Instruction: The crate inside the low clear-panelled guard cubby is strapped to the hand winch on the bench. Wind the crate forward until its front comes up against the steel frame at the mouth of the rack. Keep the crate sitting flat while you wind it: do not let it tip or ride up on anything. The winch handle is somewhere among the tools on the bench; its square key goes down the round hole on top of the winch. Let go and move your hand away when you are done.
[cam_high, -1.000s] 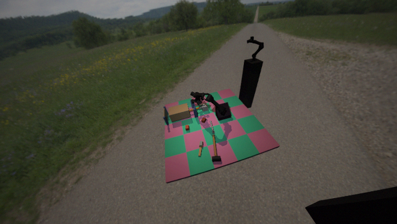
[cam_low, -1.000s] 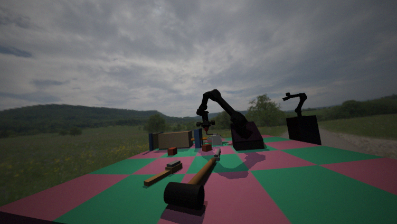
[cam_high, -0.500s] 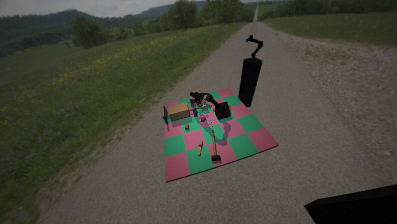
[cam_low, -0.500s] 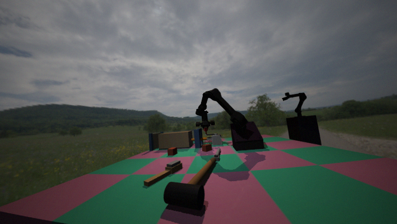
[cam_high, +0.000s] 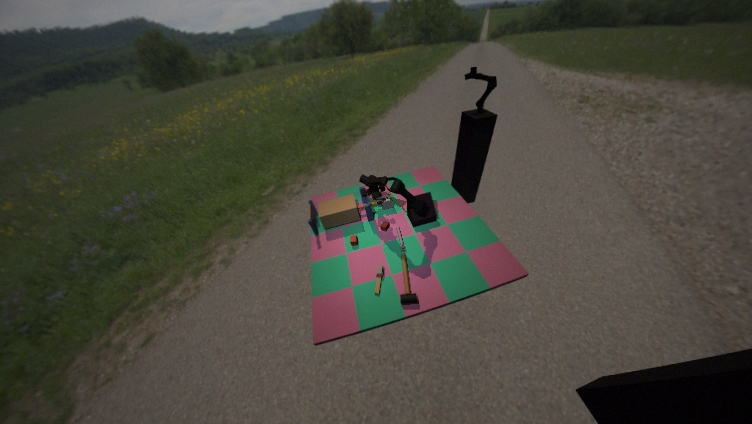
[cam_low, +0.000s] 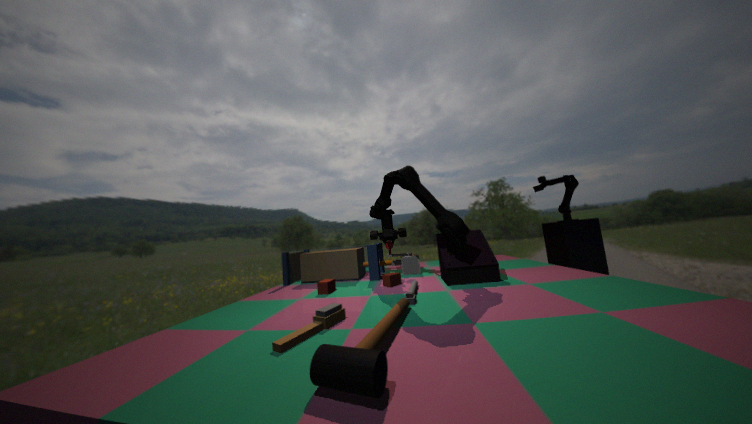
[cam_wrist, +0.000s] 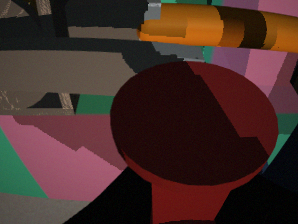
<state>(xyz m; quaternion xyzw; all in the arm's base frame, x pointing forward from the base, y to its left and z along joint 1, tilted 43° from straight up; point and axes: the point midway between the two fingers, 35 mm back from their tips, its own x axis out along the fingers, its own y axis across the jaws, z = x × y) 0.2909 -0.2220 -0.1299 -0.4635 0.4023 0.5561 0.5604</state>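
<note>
My gripper (cam_high: 372, 193) (cam_low: 389, 243) (cam_wrist: 177, 161) points down and is shut on the red knob (cam_wrist: 192, 125) of the winch handle. The handle's thin crank arm (cam_low: 401, 255) runs from below the fingers to above the pale grey winch (cam_high: 388, 204) (cam_low: 410, 265). The key and its hole are hidden. The tan crate (cam_high: 339, 211) (cam_low: 331, 264) sits flat. A blue upright of the rack frame (cam_low: 374, 262) stands in front of it, with a narrow gap visible. The orange strap (cam_wrist: 205, 25) runs towards the winch. The clear panels cannot be made out.
Two red blocks (cam_high: 353, 240) (cam_low: 391, 279) lie beside the rack. A mallet (cam_high: 406, 276) (cam_low: 349, 368), a wooden-handled brush-like tool (cam_high: 378, 281) (cam_low: 297, 337) and a silver tool (cam_high: 401, 239) lie towards the near edge. My arm's dark base (cam_high: 422, 210) (cam_low: 468, 263) stands right of the winch.
</note>
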